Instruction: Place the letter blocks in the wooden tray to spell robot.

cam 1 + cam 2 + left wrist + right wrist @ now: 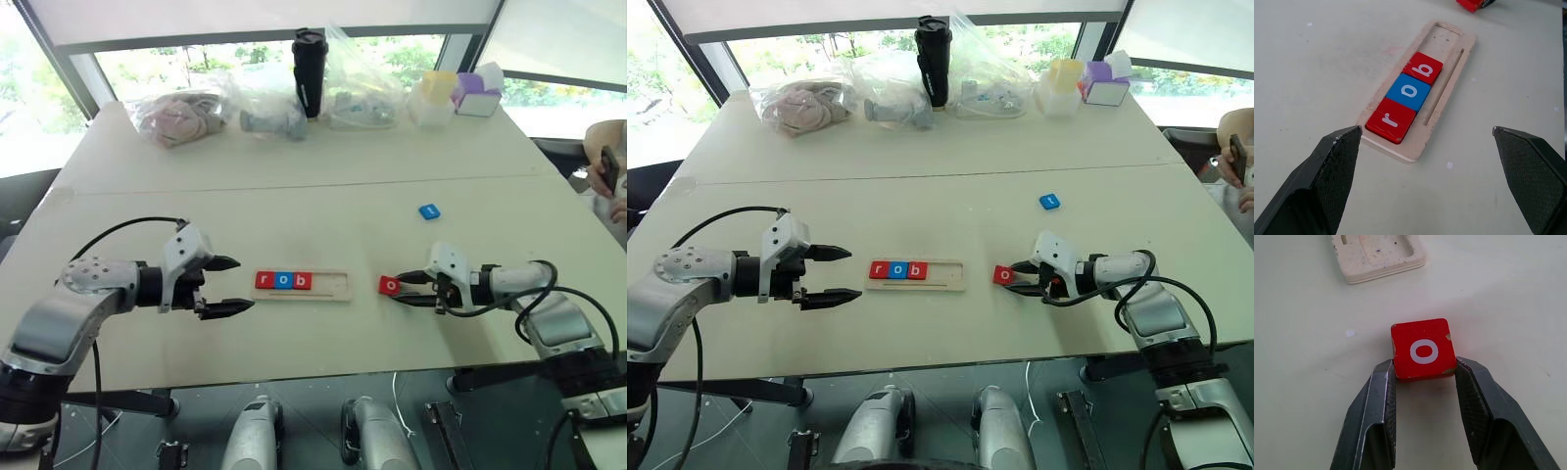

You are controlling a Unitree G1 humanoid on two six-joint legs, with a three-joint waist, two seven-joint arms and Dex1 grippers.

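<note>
Wooden tray [302, 284] lies flat on the desk [294, 196] near the front edge, about mid-width, long axis running L-R; 3 letter blocks sit in its L part, touching in a row: red r [265, 280], blue o [283, 281], red b [302, 281]; R part of tray is bare wood, approx 2 slots free; a thin slot runs along the tray's front side. Left gripper [231, 285] hovers just beside the tray's L end, fingers spread wide, nothing between them; in the left wrist view the 2 black fingertips [1334, 161] frame the tray end w/o touching it. Right gripper [404, 288] is low at the desk to the R of the tray, fingers closed on the red o block [1423, 350]; the right wrist view shows both pads pressed to the block's 2 opposite sides at its near edge, letter face up; can't tell if the block is resting on the desk or lifted off it; block is near the tray's R end but apart from it. Blue t block [429, 211] lies alone on the desk further back and to the R, well apart from tray and both grippers. Along the back edge: clear plastic bags [186, 116], a black bottle [309, 71], pale containers [436, 98]. At the R edge a person's hand [605, 174] holds a dark object.
</note>
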